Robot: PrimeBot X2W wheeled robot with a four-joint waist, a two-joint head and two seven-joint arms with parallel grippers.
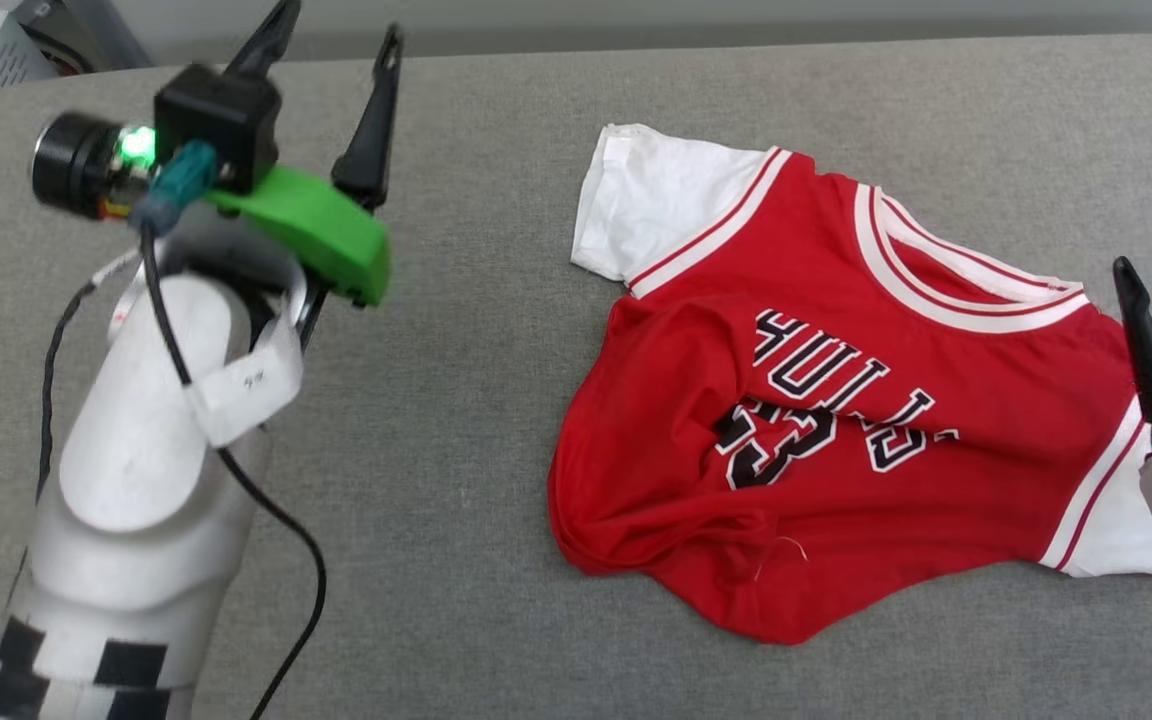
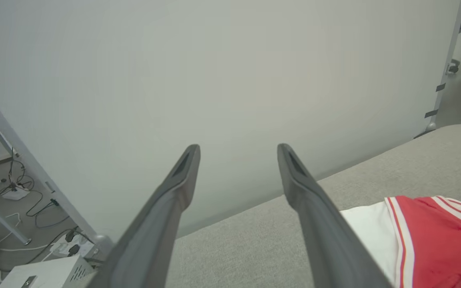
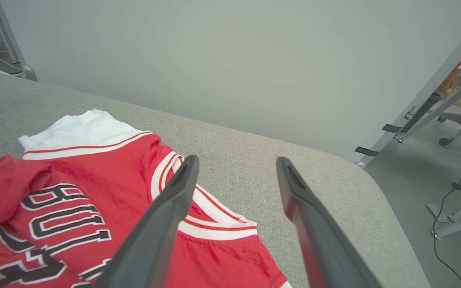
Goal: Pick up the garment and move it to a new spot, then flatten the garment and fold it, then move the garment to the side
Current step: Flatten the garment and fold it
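the red shirt point(image 1: 836, 420) lies rumpled on the grey desk point(image 1: 456, 400), soft, light and floppy, so we judge its shoulders or hem corners best to pinch. our right claw point(image 3: 237, 162) hovers spread and empty just above its collar side; our left claw point(image 2: 238, 149), also spread and empty, hangs well off to its left.
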